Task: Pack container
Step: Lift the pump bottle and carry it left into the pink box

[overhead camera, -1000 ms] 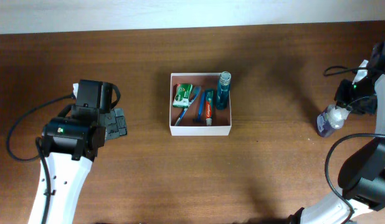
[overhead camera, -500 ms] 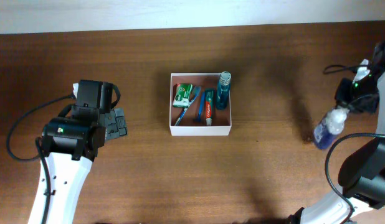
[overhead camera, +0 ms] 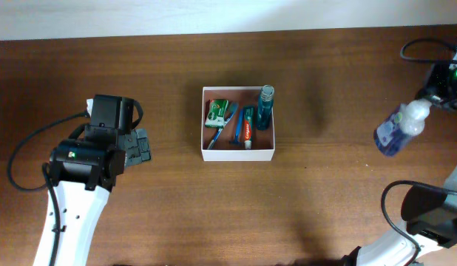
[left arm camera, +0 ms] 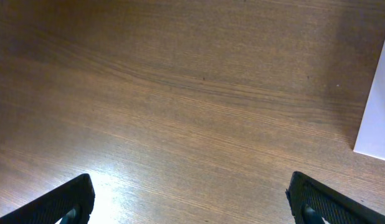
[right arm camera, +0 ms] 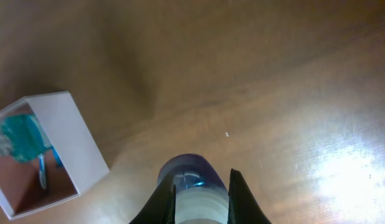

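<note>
The container [overhead camera: 238, 154], a shallow white-walled box with a reddish-brown floor, sits mid-table; its corner shows in the right wrist view [right arm camera: 80, 149]. Inside lie a green packet [overhead camera: 217, 112], a blue toothbrush [overhead camera: 219, 130], a toothpaste tube [overhead camera: 248, 127] and a teal bottle [overhead camera: 265, 107]. My right gripper [overhead camera: 419, 109] [right arm camera: 202, 190] is shut on the white cap of a purple-blue bottle [overhead camera: 393, 134] [right arm camera: 192, 169], which hangs tilted above the table, well right of the container. My left gripper [overhead camera: 143, 145] [left arm camera: 192, 199] stands open over bare wood, left of the container.
Wooden tabletop [overhead camera: 332, 192] all around. The container's white wall [left arm camera: 376, 112] shows at the right edge of the left wrist view. A black cable [overhead camera: 417, 46] loops at the far right by the right arm. The table's back edge runs along the top.
The right gripper closed on the bottle's cap and lifted it off the table; the bottle now hangs tilted and the arm has drawn toward the back right. The left arm stayed still.
</note>
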`<state>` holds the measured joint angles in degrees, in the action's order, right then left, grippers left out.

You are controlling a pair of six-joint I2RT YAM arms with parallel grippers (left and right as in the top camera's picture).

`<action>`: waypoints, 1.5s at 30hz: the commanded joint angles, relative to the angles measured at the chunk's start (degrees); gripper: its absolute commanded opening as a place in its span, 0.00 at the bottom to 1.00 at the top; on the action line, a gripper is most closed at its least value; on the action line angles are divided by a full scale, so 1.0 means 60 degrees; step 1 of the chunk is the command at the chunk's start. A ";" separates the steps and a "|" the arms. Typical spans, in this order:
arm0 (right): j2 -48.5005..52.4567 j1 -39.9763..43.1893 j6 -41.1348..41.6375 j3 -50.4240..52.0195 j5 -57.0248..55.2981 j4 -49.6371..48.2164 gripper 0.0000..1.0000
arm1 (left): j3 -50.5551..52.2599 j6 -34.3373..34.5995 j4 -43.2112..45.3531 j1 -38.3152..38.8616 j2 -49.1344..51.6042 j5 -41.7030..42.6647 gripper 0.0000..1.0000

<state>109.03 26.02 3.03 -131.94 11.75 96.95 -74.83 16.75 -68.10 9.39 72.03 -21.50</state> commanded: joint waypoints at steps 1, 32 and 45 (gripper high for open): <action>-0.0273 -0.0423 0.0025 -0.0397 0.0994 0.0062 0.13 | 0.0029 0.0095 -0.0007 -0.0051 0.0029 -0.0098 0.99; -0.0270 -0.6699 0.3534 -0.0015 -0.0973 -0.1672 0.12 | 0.0029 0.0091 -0.0007 -0.0051 0.0029 -0.0098 0.99; -0.0270 -0.7832 0.4156 0.2215 -0.2080 -0.3115 0.07 | 0.0029 0.0095 -0.0007 -0.0051 0.0029 -0.0098 0.99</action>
<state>109.03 -19.73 26.61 -120.51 0.80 80.20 -74.83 16.75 -68.10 9.39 72.03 -21.50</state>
